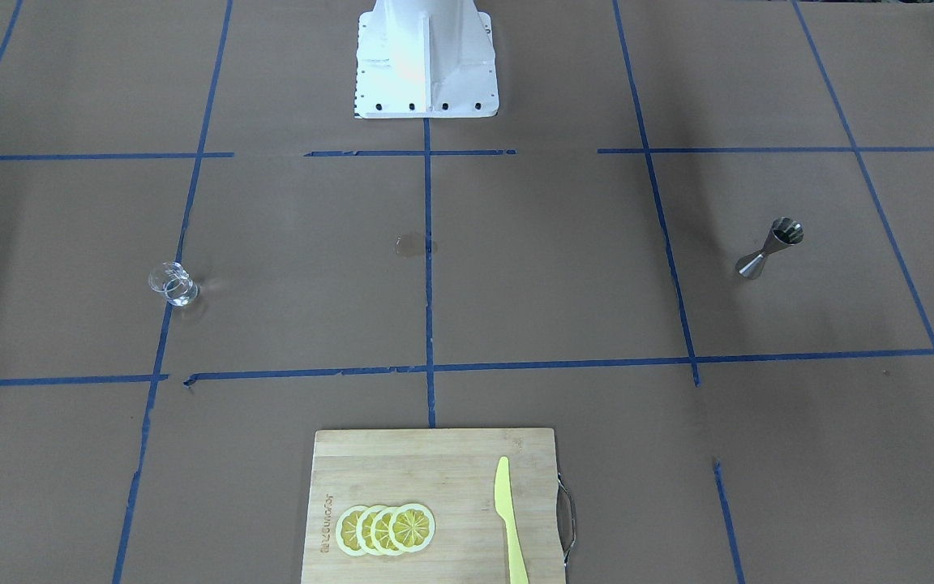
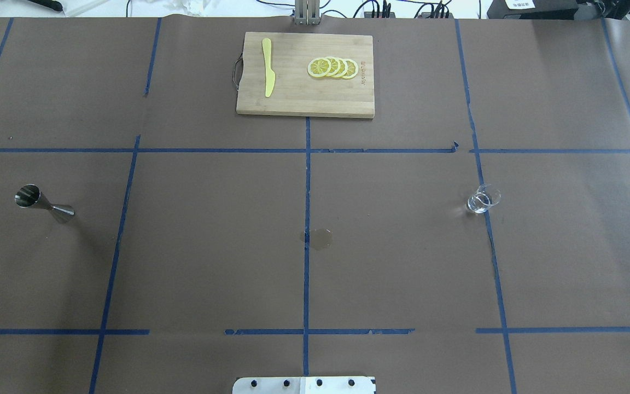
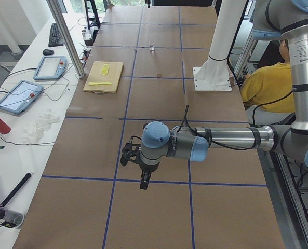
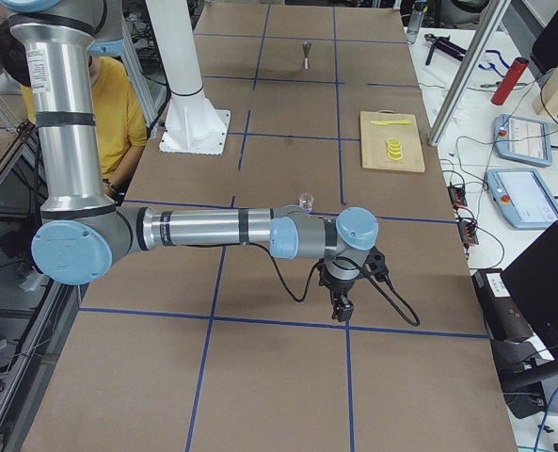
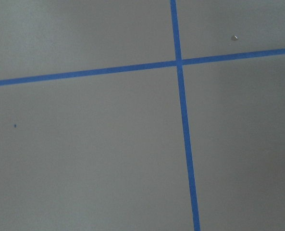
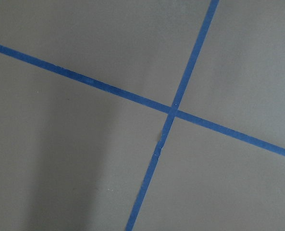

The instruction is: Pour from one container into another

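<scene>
Cutting board [image 1: 402,470] is sitting closest to the front-facing camera, at the near edge of the tabletop [image 1: 548,268]. It is wooden, with a metal handle [image 1: 568,507] on its right side. A row of overlapping lemon slices [image 1: 386,529] is lying on its left part. A yellow plastic knife [image 1: 507,519] is lying on its right part, apart from the slices.

Going left to right across the middle band:
- The clear glass tumbler [image 1: 173,284] is standing upright at far left on a blue tape line [image 1: 428,324], on the robot's right side. Its contents are too faint to tell.
- A small dark stain [image 1: 412,244] is showing at centre, on the middle tape line.
- The steel jigger [image 1: 769,248] is standing on one cone at far right, on the robot's left side. Its open mouth is facing up, and it is well apart from the tumbler.

White robot base [image 1: 426,61] is sitting at top centre.

In the side views, the left arm [image 3: 221,140] is reaching out level over the tabletop. The left end effector [image 3: 143,179] is pointing down above the brown paper; cannot tell if it is open or closed. The right arm [image 4: 203,229] is reaching out level at the other end. The right end effector [image 4: 340,309] is pointing down, apart from the tumbler; cannot tell its state either.

Both wrist cameras are showing only brown paper and crossing tape. A person in a yellow shirt [image 3: 263,88] is sitting behind the robot.
</scene>
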You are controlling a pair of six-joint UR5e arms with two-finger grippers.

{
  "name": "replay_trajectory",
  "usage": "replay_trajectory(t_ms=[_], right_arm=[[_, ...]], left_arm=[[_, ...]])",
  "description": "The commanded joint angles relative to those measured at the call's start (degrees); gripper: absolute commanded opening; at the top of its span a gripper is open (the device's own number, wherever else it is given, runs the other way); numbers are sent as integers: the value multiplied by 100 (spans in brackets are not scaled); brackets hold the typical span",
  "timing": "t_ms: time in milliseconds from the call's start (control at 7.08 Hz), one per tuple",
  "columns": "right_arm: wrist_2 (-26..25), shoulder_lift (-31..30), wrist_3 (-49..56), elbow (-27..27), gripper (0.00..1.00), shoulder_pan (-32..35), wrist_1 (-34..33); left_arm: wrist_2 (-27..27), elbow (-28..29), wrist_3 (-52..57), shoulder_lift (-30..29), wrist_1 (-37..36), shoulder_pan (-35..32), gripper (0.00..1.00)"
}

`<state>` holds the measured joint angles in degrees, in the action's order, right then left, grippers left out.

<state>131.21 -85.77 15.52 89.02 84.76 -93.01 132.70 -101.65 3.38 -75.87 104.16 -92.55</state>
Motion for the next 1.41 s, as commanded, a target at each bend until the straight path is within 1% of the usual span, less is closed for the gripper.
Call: replay_trajectory(t_ms=[0, 141, 283, 707, 848, 989, 1131, 1272], right_arm=[[106, -19, -5, 158, 100, -74, -16], [71, -228, -5, 455, 100, -65, -16], [28, -499, -5, 485, 100, -65, 37], [80, -511, -57, 511, 100, -74, 46], [80, -476, -676, 520, 100, -74, 46], [80, -476, -1395, 651, 100, -74, 55], [89, -493, -1429, 687, 100, -83, 55], [115, -476, -1481, 704, 100, -83, 90]], left_arm=[[18, 564, 40, 187, 945, 9, 100], [19, 524, 40, 221, 887, 9, 100], [-25, 576, 49, 169, 878, 18, 100], [-60, 542, 40, 212, 895, -8, 100], [-34, 446, -3, 213, 860, -35, 100], [-17, 253, -30, 169, 399, -18, 100], [-51, -62, 5, -66, -728, -35, 100], [-60, -82, 57, -60, -748, -44, 100]])
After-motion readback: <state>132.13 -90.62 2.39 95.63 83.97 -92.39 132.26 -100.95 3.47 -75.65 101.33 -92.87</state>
